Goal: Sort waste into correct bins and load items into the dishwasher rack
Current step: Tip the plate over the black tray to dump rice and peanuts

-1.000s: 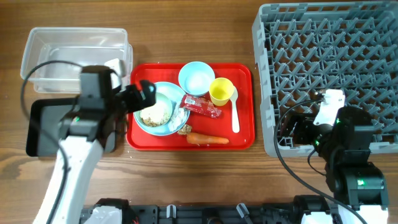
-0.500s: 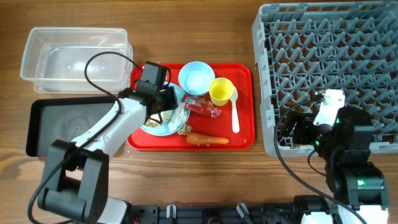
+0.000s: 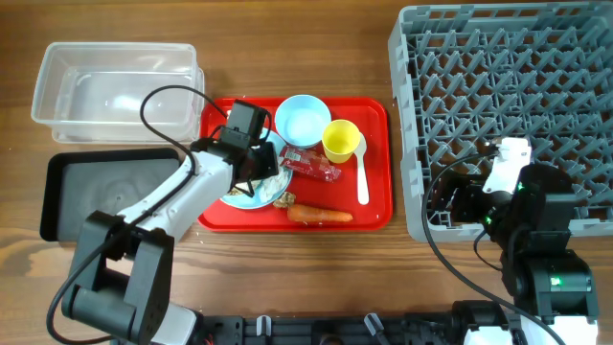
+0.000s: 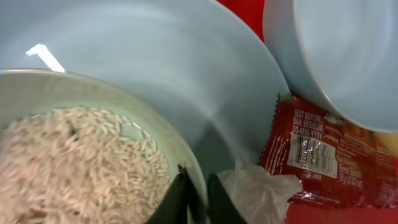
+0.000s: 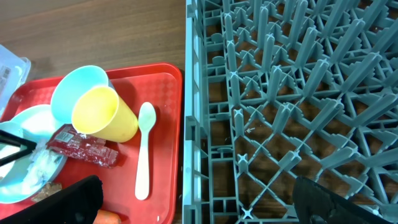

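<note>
My left gripper (image 3: 257, 163) is shut on the rim of the pale green bowl (image 4: 143, 124), one finger inside and one outside. The bowl holds rice (image 4: 74, 162) and sits on the light blue plate (image 4: 155, 50) on the red tray (image 3: 374, 206). Crumpled tissue (image 4: 261, 193) and the red wrapper (image 4: 323, 155) lie right beside the gripper. The light blue bowl (image 3: 303, 119), yellow cup (image 3: 340, 141), white spoon (image 3: 362, 172) and carrot (image 3: 321, 215) rest on the tray. My right gripper (image 5: 199, 205) hangs open over the dishwasher rack (image 3: 508, 105) at its front left corner.
The clear tub (image 3: 115, 91) stands at the back left, with the black tray (image 3: 96, 192) just in front of it. The left arm stretches over the black tray's right end. Brown scraps (image 3: 284, 199) lie by the plate.
The left arm has reached right from above the black tray to the plate. Its gripper has closed on the green bowl's rim. The right arm has not moved.
</note>
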Controlling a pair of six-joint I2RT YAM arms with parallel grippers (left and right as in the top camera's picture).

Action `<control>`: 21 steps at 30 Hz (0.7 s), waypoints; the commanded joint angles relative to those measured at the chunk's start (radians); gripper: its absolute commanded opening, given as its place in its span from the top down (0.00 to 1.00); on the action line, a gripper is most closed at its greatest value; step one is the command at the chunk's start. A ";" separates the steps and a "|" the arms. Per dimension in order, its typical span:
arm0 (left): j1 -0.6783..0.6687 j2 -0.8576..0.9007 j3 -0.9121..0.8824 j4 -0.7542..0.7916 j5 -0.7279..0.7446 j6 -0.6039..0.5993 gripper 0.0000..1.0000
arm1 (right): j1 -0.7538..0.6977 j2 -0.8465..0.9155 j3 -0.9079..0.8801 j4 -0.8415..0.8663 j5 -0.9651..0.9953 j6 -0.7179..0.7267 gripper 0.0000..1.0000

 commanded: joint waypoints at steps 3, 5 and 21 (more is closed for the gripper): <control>-0.005 0.003 0.012 -0.006 -0.002 -0.001 0.96 | 0.006 -0.002 0.021 -0.001 -0.021 0.013 0.00; -0.005 -0.027 0.014 -0.017 -0.002 -0.001 0.96 | 0.006 -0.002 0.021 -0.001 -0.021 0.013 0.00; 0.398 -0.415 0.013 -0.248 0.193 0.056 0.96 | 0.006 -0.002 0.021 -0.002 -0.021 0.013 0.00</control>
